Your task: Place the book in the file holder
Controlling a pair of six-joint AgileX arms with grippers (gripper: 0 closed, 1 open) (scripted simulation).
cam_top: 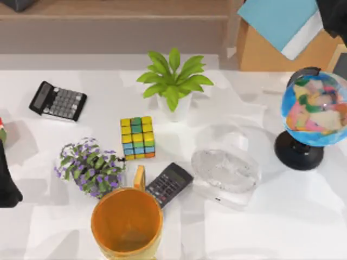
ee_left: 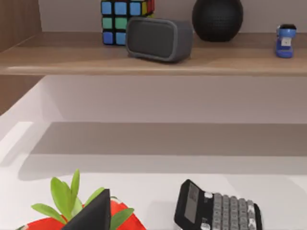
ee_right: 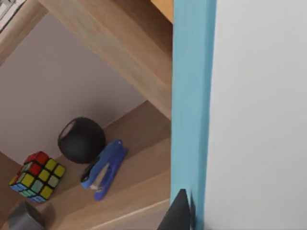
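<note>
The book (cam_top: 282, 21), blue with white pages, is up at the top view's far right corner, above the wooden file holder (cam_top: 271, 54). The right gripper (ee_right: 184, 211) seems to pinch its blue edge. The left gripper (ee_left: 91, 215) waits at the table's (cam_top: 282, 216) left edge; I cannot tell its jaws.

Open tabletop lies right of the orange cup (cam_top: 127, 223), below the globe (cam_top: 313, 111).

Book (cam_top: 282, 21) light blue, white edge; mug (cam_top: 126, 222) orange; cube (cam_top: 137, 138) multicoloured.
</note>
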